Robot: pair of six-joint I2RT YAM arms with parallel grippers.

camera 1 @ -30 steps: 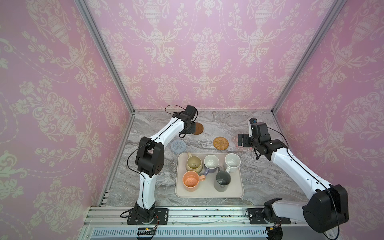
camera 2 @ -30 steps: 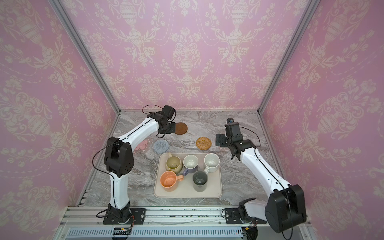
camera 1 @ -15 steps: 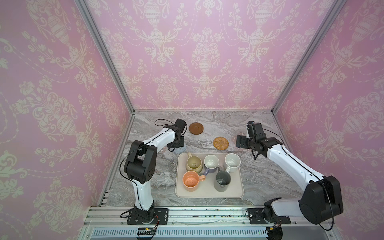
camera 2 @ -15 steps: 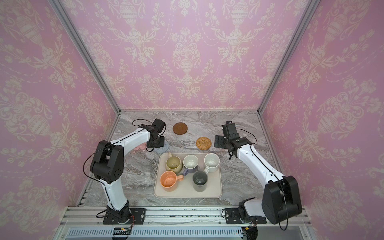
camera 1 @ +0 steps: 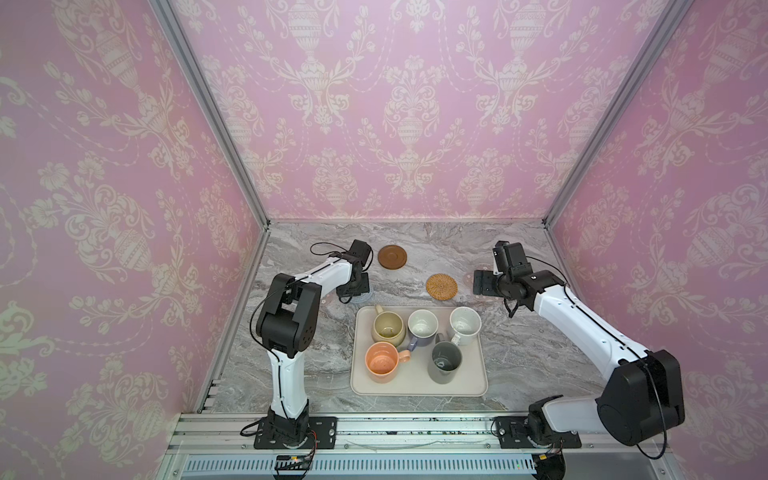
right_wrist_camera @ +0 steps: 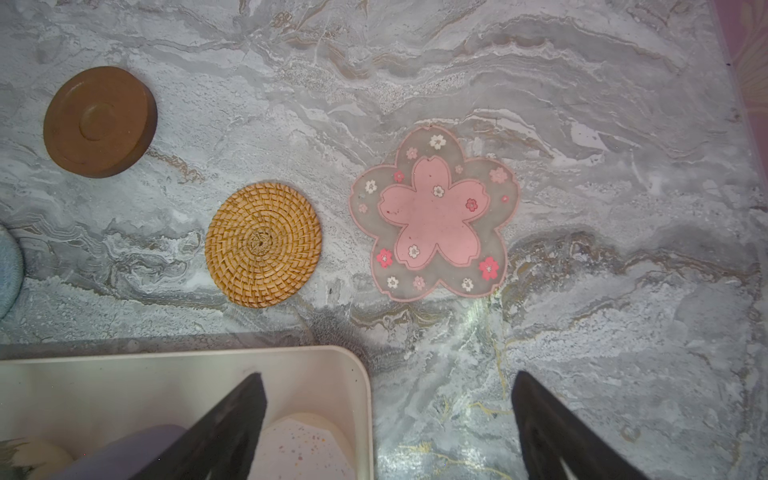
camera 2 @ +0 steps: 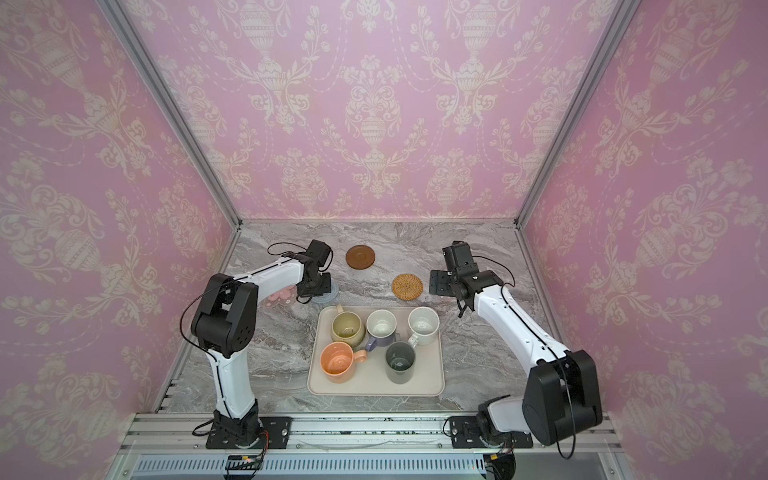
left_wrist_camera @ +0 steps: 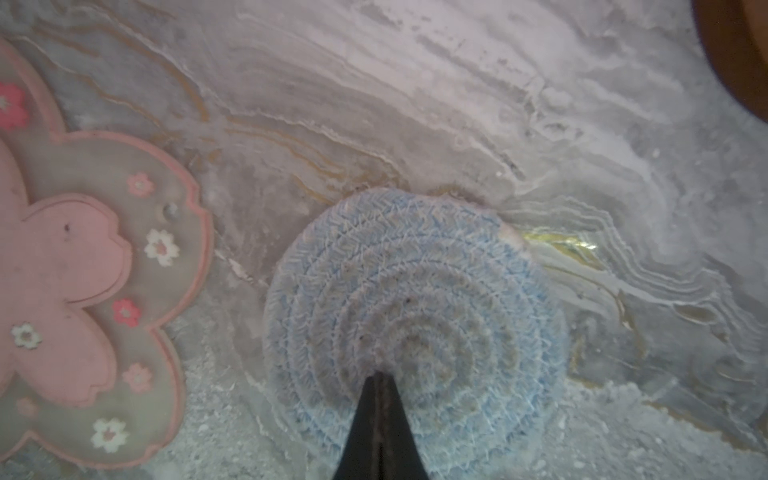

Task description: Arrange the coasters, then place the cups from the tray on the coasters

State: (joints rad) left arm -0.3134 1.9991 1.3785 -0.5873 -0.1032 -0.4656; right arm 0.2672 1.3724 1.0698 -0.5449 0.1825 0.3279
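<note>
The left gripper (left_wrist_camera: 378, 384) has its two fingers pressed together, with nothing held between them. Its pointy tip seems to press on the blue woven coaster (left_wrist_camera: 415, 299), close to the coaster's middle. So the coaster lies right under this gripper, flat on the marble table (camera 1: 523, 353), just past the far left corner of the tray (camera 1: 415, 388). The coaster is round, so it has no long side to line up with. One pink flower coaster (left_wrist_camera: 83, 291) lies just beside it, on the side toward the left wall (camera 1: 145, 270), and the two do not touch. The dark brown coaster (camera 1: 392, 257) sits farther back. The tan rattan coaster (camera 1: 441, 286) sits just past the tray's far edge, more to the right. The left arm (camera 1: 328, 274) is much nearer to the blue coaster than the right arm (camera 1: 582, 320), so this looks like the left arm's job. The step looks like sliding the blue coaster into its spot, and a push would need to miss the pink flower and the tray rim. The right gripper (right_wrist_camera: 388, 382) has its fingers wide apart and holds nothing. It hangs over the table by the tray's far right corner, with the other pink flower coaster (right_wrist_camera: 434, 214) ahead of it. All five cups sit in the tray: the olive-yellow mug (camera 1: 387, 328), the lavender mug (camera 1: 422, 326), the white speckled mug (camera 1: 464, 324), the peach-orange mug (camera 1: 381, 362) and the dark grey mug (camera 1: 446, 361). No cup is on a coaster yet.
</note>
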